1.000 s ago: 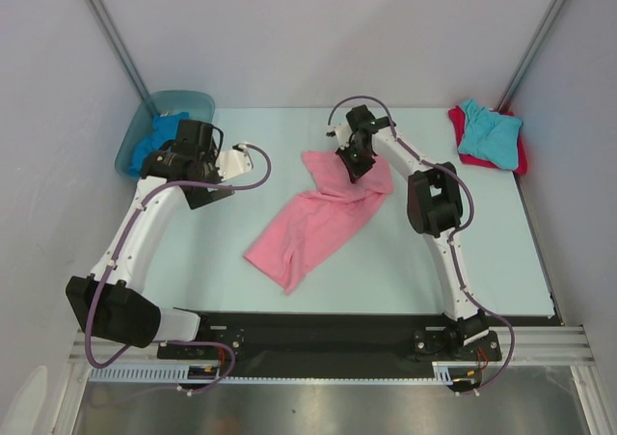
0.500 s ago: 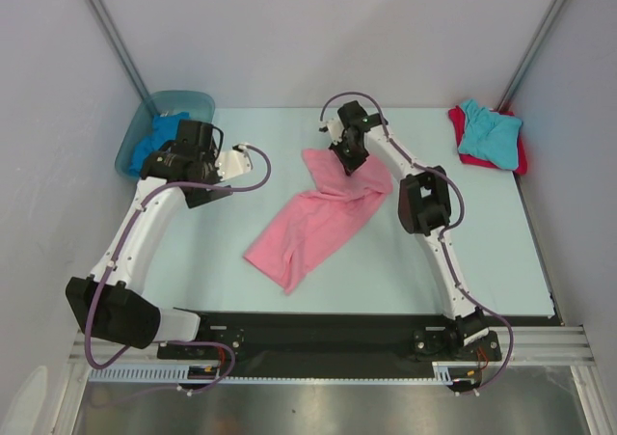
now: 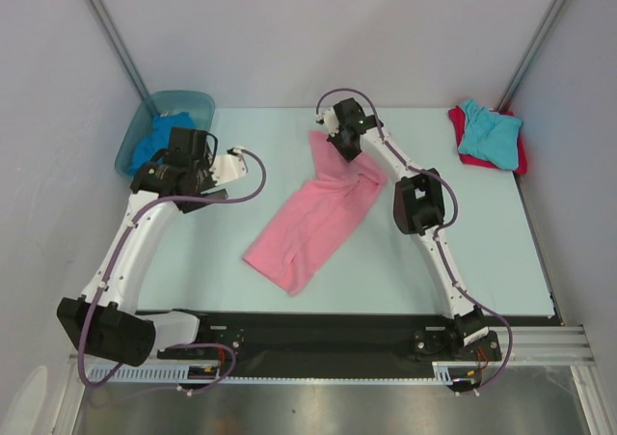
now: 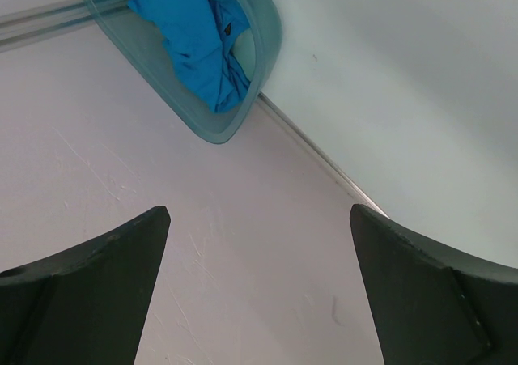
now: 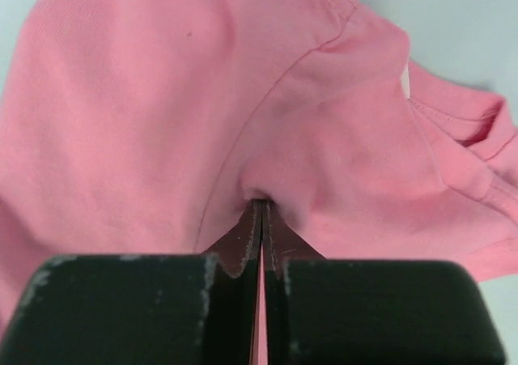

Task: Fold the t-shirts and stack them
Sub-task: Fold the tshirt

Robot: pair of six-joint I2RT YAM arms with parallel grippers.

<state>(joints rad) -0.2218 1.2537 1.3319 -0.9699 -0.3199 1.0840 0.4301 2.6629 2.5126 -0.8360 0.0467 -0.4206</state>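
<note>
Clamped in closed right gripper (image 5: 261,207) at far end: soft pink cloth t-shirt (image 3: 313,218), long axis diagonal toward near left; nearer free end, wide-open empty left gripper (image 4: 259,213).

Translucent blue-green tub (image 3: 183,95) (far-left corner), pale mint table (image 3: 386,261), plain grey walls (image 3: 289,30)

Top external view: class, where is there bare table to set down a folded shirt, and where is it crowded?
Free: the near-right stretch of table between the right arm and the red t-shirt; the far strip between the tub and the right gripper. Crowded: the middle, where the pink t-shirt sprawls, and both far corners.
</note>
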